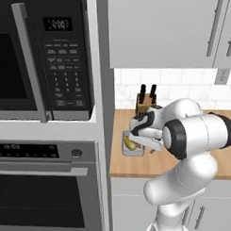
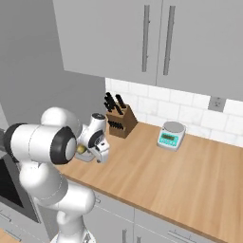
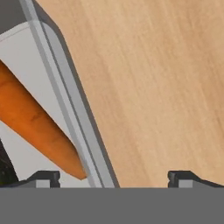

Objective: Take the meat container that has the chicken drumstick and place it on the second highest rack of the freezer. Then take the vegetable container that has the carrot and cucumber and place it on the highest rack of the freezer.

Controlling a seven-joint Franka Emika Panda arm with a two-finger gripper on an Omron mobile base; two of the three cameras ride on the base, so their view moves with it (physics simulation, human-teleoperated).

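Arm hides most of the vegetable container (image 1: 130, 152) (cucumber (image 1: 130, 144) partly).

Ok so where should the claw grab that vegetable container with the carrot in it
Probably the container's raised side rim, coming from above. That wall is thin and straight, and the claw straddles it: one fingertip over the carrot side, the other above the wooden counter. Closing there pinches the wall without touching the vegetables.

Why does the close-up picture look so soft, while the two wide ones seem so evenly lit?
Hand view: the carrot and the container rim sit very near the lens, so edges look soft and enlarged. Left base view: flat lighting, faint sheen on the microwave. Right base view: even light, only soft shadows by the knife block and scale.
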